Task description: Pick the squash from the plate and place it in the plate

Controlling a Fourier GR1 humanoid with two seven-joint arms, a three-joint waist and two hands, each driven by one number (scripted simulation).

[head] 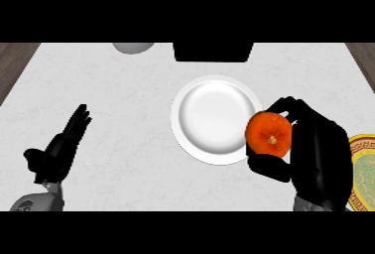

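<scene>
An orange squash (268, 135) is held in my right hand (316, 149), whose fingers and thumb curl round it. It hangs at the right rim of a white plate (212, 116) in the middle of the counter. A green plate with a gold patterned border (362, 171) shows at the right edge, partly hidden behind my right hand. At the lower left my left hand (62, 146) rests open, fingers straight and pointing up, well away from both plates.
A black object (213, 51) stands at the counter's far edge behind the white plate. A grey rounded object (132, 47) lies at the far left. Wooden floor shows past the counter's left and right edges.
</scene>
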